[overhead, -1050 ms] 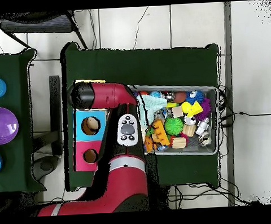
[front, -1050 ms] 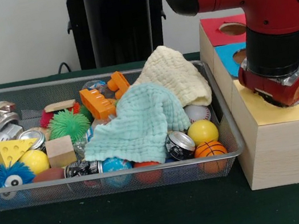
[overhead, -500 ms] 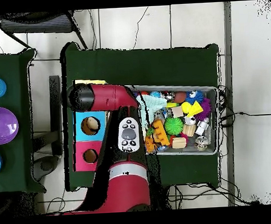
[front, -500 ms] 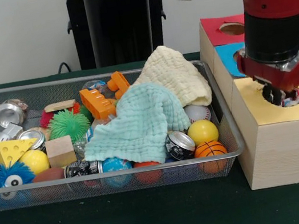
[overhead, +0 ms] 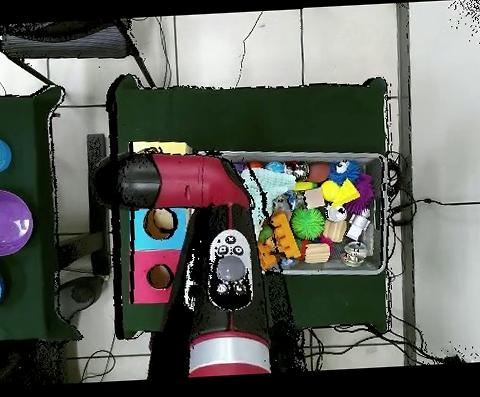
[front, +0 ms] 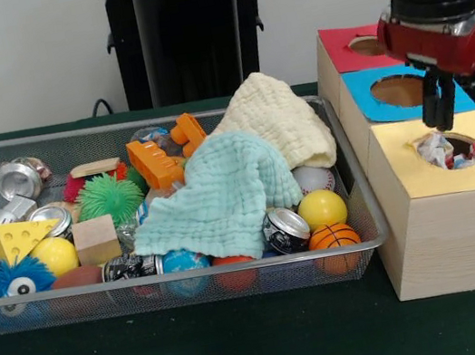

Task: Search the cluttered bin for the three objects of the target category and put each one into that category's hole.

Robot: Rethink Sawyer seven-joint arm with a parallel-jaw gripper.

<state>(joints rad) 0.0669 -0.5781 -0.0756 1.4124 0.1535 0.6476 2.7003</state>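
A crumpled plastic wrapper sits in the round hole of the yellow box top [front: 432, 182], its edges poking out. My gripper [front: 440, 116] hangs closed just above it, holding nothing. Cans lie in the wire bin [front: 193, 288]: a silver one [front: 16, 178] at the far left, one [front: 53, 219] behind the cheese wedge, a dark one [front: 285, 230] under the green cloth, and another [front: 129, 266] at the front wall. In the overhead view the red arm [overhead: 178, 180] hides the gripper and the yellow hole.
Blue [front: 397, 90] and red [front: 368, 45] holes lie behind the yellow one. A green cloth [front: 222, 194] and a cream cloth [front: 278, 120] cover much of the bin. Balls, orange bricks [front: 156, 160], a wood block [front: 96, 239] and spiky toys fill the rest.
The gripper has risen out of the yellow hole and left the crumpled plastic wrapper sitting in it. The arm has risen almost straight up above the box.
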